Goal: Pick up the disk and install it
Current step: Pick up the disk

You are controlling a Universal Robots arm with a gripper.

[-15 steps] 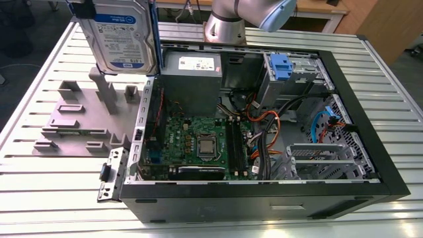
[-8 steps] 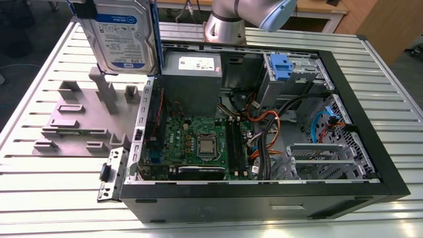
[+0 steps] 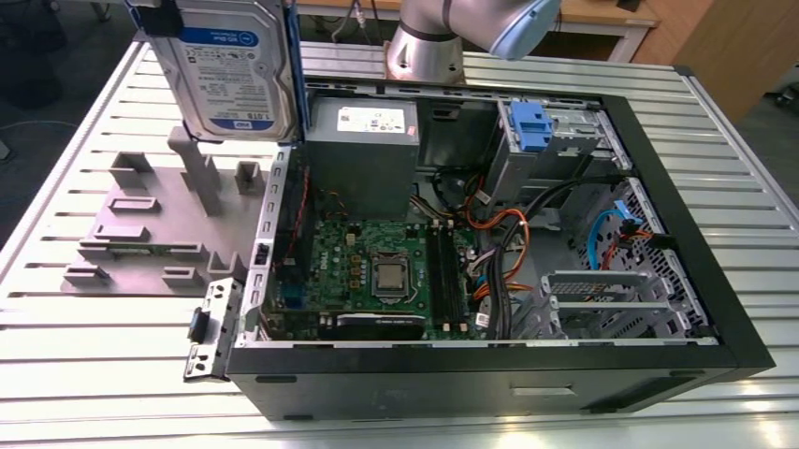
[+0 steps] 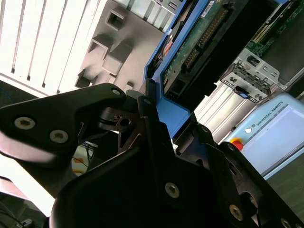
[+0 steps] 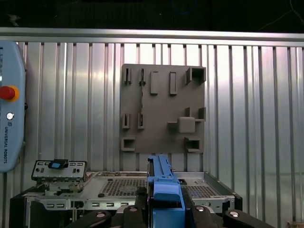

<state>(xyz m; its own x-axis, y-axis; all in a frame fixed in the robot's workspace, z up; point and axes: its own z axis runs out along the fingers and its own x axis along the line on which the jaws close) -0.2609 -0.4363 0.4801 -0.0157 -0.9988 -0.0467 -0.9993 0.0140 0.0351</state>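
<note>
The disk (image 3: 231, 75), a silver hard drive with a white-and-blue label, hangs upright in the air above the grey fixture plate (image 3: 144, 224), at the exterior view's upper left, just outside the open computer case (image 3: 699, 234). A blue carrier bracket edges it. In the second wrist view my gripper (image 4: 154, 111) is shut on the bracket's blue edge, and the disk (image 4: 199, 42) shows its green circuit-board side. In the first wrist view the bracket (image 5: 164, 190) stands edge-on between the black fingers (image 5: 209, 216), high above the fixture plate (image 5: 161, 109).
Inside the case sit a grey power supply box (image 3: 362, 140), a motherboard (image 3: 387, 271), loose cables, another blue-tabbed drive (image 3: 530, 126) in its bay and a metal drive cage (image 3: 612, 304). The arm's base (image 3: 425, 47) stands behind the case. A teach pendant (image 5: 9, 123) lies on the slatted table.
</note>
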